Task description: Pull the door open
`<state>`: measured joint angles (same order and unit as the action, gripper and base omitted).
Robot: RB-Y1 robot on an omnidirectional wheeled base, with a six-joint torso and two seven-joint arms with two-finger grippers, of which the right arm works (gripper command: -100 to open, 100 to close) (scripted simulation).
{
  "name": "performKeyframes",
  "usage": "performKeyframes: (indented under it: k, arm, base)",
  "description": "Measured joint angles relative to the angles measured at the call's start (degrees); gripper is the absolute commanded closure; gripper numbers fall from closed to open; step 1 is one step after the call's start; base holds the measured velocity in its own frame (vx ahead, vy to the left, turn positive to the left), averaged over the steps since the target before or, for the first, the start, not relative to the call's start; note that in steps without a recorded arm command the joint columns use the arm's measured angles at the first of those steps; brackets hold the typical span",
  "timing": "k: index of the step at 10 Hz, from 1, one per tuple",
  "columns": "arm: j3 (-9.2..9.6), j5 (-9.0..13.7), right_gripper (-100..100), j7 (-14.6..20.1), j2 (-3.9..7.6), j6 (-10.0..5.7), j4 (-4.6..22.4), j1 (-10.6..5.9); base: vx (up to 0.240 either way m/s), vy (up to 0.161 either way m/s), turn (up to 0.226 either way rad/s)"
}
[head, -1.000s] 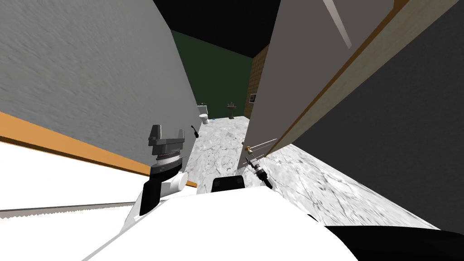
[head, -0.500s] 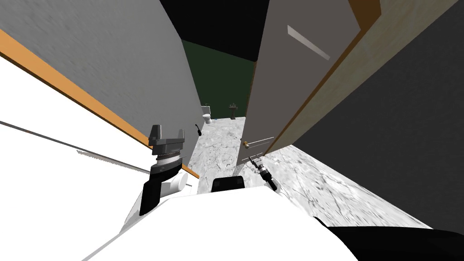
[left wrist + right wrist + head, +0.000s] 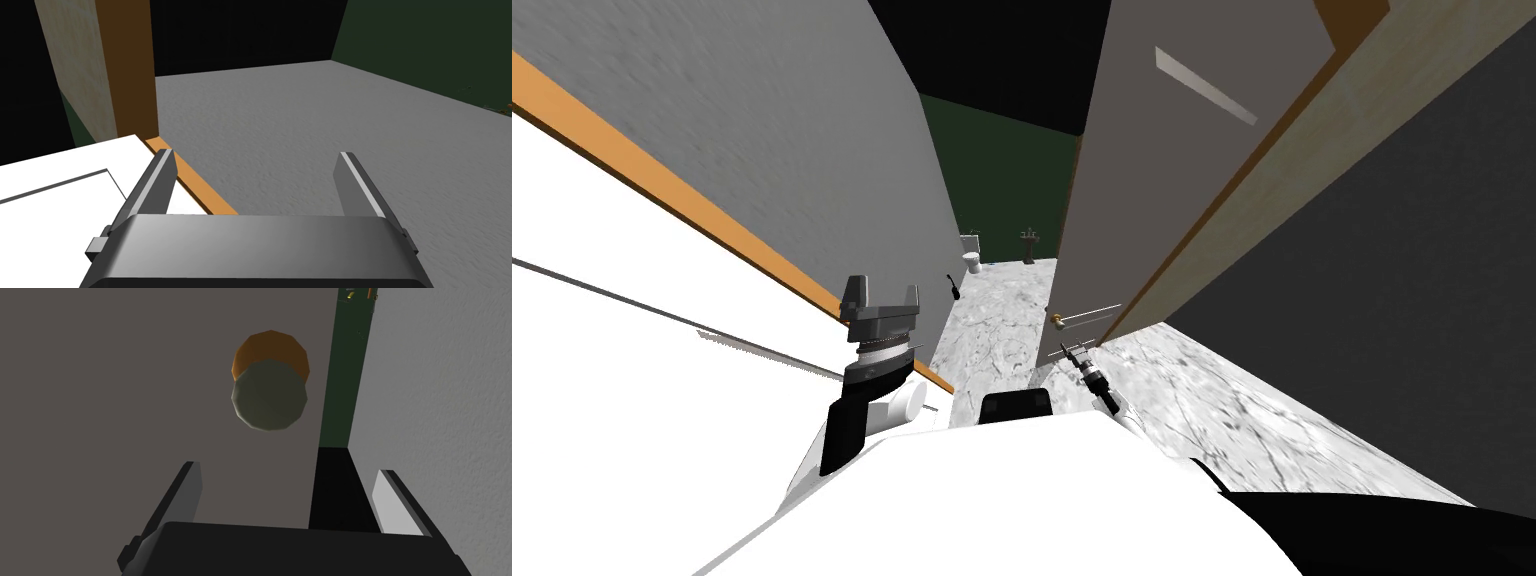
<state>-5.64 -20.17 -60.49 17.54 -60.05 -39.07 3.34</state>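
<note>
A grey-brown door [image 3: 1152, 200] stands ajar on my right, its free edge toward the gap. Its round grey knob [image 3: 1058, 320] sits low on the panel on an orange base [image 3: 270, 350]. My right gripper [image 3: 1068, 350] is just below and short of that knob. In the right wrist view the right gripper [image 3: 290, 493] is open, the knob [image 3: 269, 395] lies ahead of the fingers, apart from them, and the door [image 3: 125, 388] lies behind. My left gripper [image 3: 882, 298] is raised by the left wall, and the left gripper [image 3: 255, 185] is open and holds nothing.
A grey wall [image 3: 762, 150] with orange trim [image 3: 662, 190] runs close on my left. A wooden door frame [image 3: 1272, 170] and a dark wall [image 3: 1392, 300] close the right. Through the gap, marble floor [image 3: 1002, 320] leads to a toilet [image 3: 971, 260], a pedestal sink [image 3: 1029, 243] and a green wall [image 3: 1002, 180].
My head view has turned, so the left wall and trim now slant more steeply. The right gripper has stayed just short of the knob, shifting only slightly. The left arm has not moved.
</note>
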Motion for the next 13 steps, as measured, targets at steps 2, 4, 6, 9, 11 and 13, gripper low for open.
performKeyframes:
  k: [2, 4, 6, 9, 11, 13]
  arm:
    - [1.32, 2.55, -100, -1.43, 0.22, 0.15, 2.56, -2.42]
    - [2.58, 5.03, -100, -3.13, 0.13, 0.24, 5.38, -4.52]
    - [3.15, 6.17, 100, -4.0, 0.18, 0.04, 7.0, -5.93]
    - [3.02, 6.09, 100, -3.86, 0.3, 0.18, 6.82, -5.88]
    - [3.02, 6.08, 100, -3.84, 0.31, 0.23, 6.86, -5.83]
    - [3.02, 6.39, 100, -3.0, 0.38, 0.32, 6.88, -5.79]
  base:
    - [0.181, 0.025, 0.048]
    - [0.138, -0.04, 0.032]
    - [0.023, -0.014, 0.002]
    - [-0.011, 0.005, -0.001]
    - [0.0, 0.0, 0.0]
    - [-0.02, -0.007, 0.061]
